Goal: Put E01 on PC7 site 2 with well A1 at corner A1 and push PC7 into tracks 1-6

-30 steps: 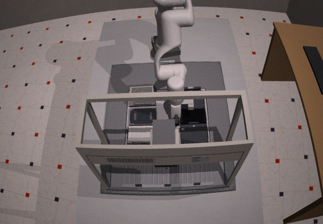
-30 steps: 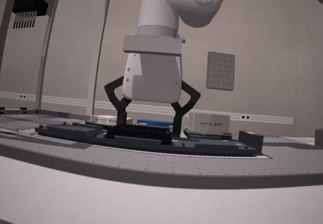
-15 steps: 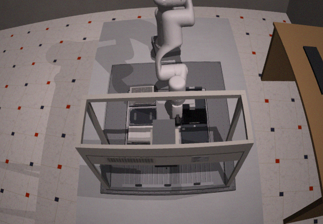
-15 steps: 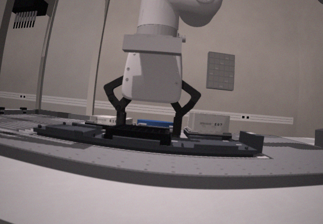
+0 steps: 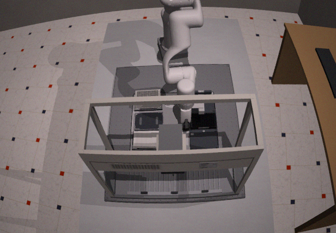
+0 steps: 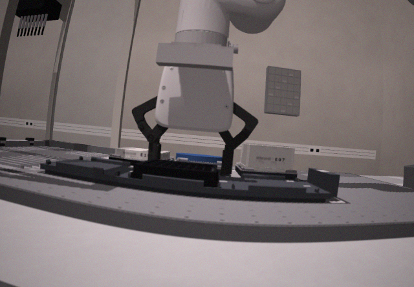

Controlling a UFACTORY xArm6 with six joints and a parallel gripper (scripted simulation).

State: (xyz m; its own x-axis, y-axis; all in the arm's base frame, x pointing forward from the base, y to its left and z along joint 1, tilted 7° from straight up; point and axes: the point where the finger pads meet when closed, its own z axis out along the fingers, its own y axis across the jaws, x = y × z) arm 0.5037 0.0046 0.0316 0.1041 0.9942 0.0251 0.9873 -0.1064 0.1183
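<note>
From my console the arm [image 5: 181, 32] showed a glossy white shell with soft highlights, and the gripper [image 6: 190, 163] housing a smoother satin white over matt black fingers [image 6: 228, 157]. The carrier PC7 [image 6: 267, 190] and the plate [image 6: 176, 172] on it looked like matt black plastic. The deck [image 6: 200, 210] read as dull grey, dotted with small holes. The instrument frame [image 5: 170, 151] appeared cream and matt, as if painted. At the right, a table [image 5: 303, 51] had a flat brown, wood-like finish. E07 [image 6: 267, 158] looked pale and matt.
</note>
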